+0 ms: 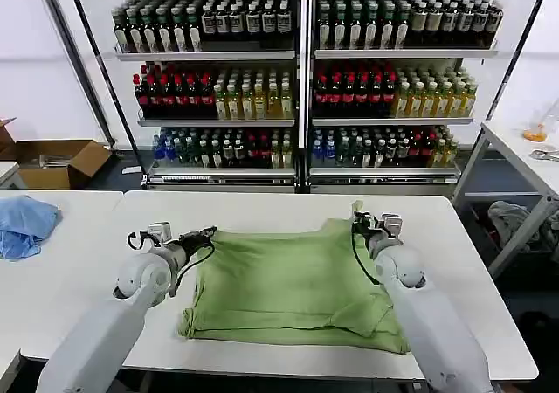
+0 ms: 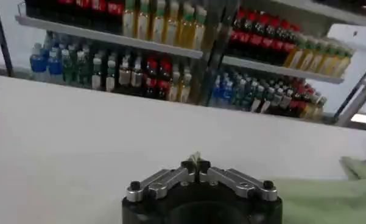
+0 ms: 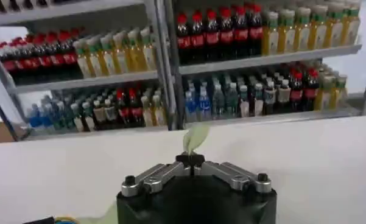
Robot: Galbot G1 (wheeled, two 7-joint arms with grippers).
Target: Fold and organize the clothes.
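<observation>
The clothes are one light green shirt (image 1: 288,288), lying partly folded on the white table (image 1: 472,262), its near edge close to the table's front. My left gripper (image 1: 210,232) is at the shirt's far left corner, shut on the fabric. In the left wrist view the left gripper (image 2: 195,165) pinches a small tip of cloth, and more of the shirt (image 2: 329,195) lies to one side. My right gripper (image 1: 358,221) is shut on the far right corner. In the right wrist view a green tip of the shirt (image 3: 195,137) sticks up from the right gripper (image 3: 190,159).
A light blue cloth (image 1: 24,223) lies on the neighbouring table at the left. A cardboard box (image 1: 57,162) sits on the floor behind it. Shelves of bottles (image 1: 301,70) stand beyond the table. At the right, a side table (image 1: 524,153) stands over a grey-green garment (image 1: 515,218).
</observation>
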